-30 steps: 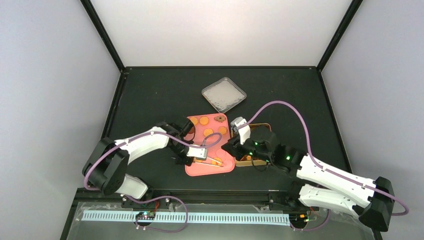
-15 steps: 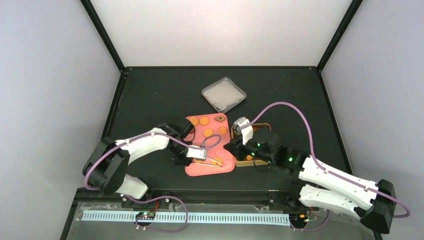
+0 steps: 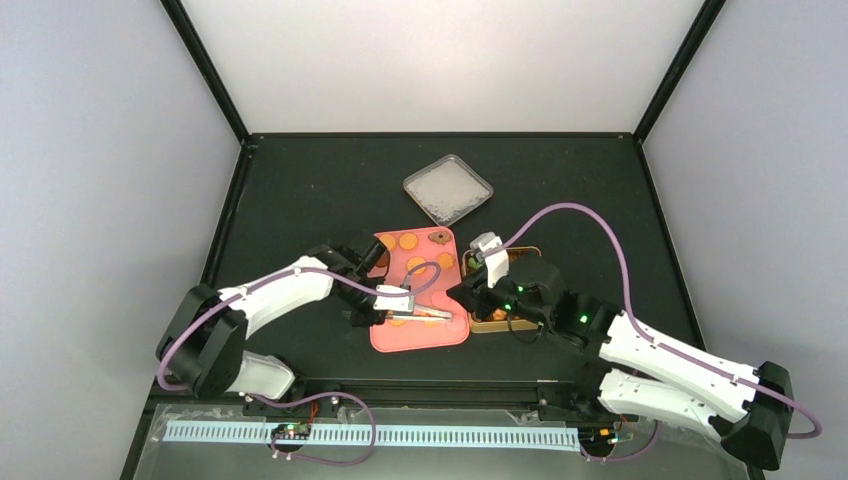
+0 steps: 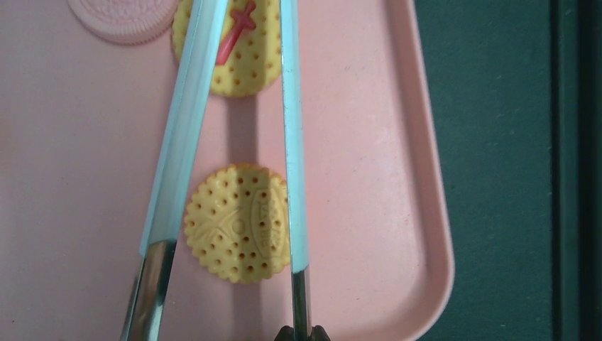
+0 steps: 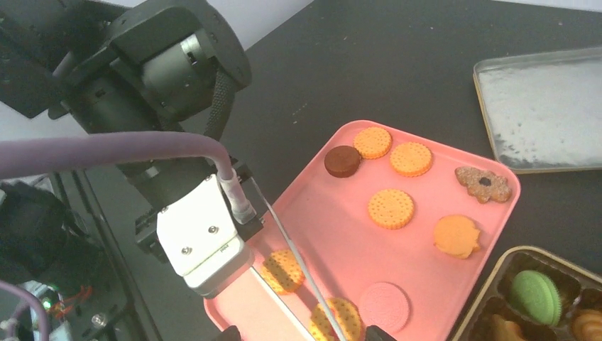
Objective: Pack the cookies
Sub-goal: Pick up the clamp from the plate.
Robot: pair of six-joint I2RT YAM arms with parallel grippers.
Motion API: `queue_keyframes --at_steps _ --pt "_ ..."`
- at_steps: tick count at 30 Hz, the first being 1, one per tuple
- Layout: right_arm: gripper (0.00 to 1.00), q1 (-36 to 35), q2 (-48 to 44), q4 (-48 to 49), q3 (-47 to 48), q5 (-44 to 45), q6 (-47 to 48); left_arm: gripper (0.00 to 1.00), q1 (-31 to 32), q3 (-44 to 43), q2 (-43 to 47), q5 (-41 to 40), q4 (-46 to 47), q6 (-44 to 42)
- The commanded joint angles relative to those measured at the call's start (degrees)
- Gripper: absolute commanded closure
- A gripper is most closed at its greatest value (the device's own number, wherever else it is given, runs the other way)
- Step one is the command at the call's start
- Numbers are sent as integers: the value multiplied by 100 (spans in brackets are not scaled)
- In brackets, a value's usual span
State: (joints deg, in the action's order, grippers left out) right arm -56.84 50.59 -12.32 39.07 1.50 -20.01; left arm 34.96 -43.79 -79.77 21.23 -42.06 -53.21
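Grips the metal tongs (image 4: 292,128) in the left claw (image 3: 383,312), clamped shut on their handle end above the near-left part of the pink tray (image 5: 334,234). Points them rightward, low across the tray's near end. Seen from the left wrist: two pale-blue arms standing apart, straddling a yellow perforated cookie (image 4: 238,224), the right arm crossing its edge; cannot tell whether metal touches biscuit. Further along the arms, lies over a second yellow cookie marked in red (image 4: 234,53), just beside a pale pink one (image 4: 128,18) cut by the frame edge.

Hangs the right claw (image 3: 460,295) open at the tray's right side, next to the gold tin (image 5: 490,273), fingertips apart with nothing between them, facing the left arm.

As for the cookies (image 5: 390,208): mostly loose on the tray. At the far end, a dark brown round (image 5: 342,160) touching an orange one (image 5: 373,142), another orange (image 5: 411,158) near it, a brown flower shape (image 5: 483,183) by the far-right corner, a plain orange piece (image 5: 456,236) below that. In the tin, a green cookie (image 5: 536,295) in its own compartment, others only partly in view.

Beyond the tray, close by on the black table (image 3: 300,190), a silver lid (image 3: 448,188) lying flat
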Motion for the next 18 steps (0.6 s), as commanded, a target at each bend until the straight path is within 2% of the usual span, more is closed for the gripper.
queue_keyframes --at_steps 1,10,18 --pt "48 87 -163 192 115 91 -53 98 27 -437 240 605 -665 118" --pt "19 262 -636 536 231 15 -397 99 -237 -1286 607 2165 -1727 208" --pt "5 375 -1239 1323 -62 -140 -802 98 -905 -2426 283 4409 -2534 482"
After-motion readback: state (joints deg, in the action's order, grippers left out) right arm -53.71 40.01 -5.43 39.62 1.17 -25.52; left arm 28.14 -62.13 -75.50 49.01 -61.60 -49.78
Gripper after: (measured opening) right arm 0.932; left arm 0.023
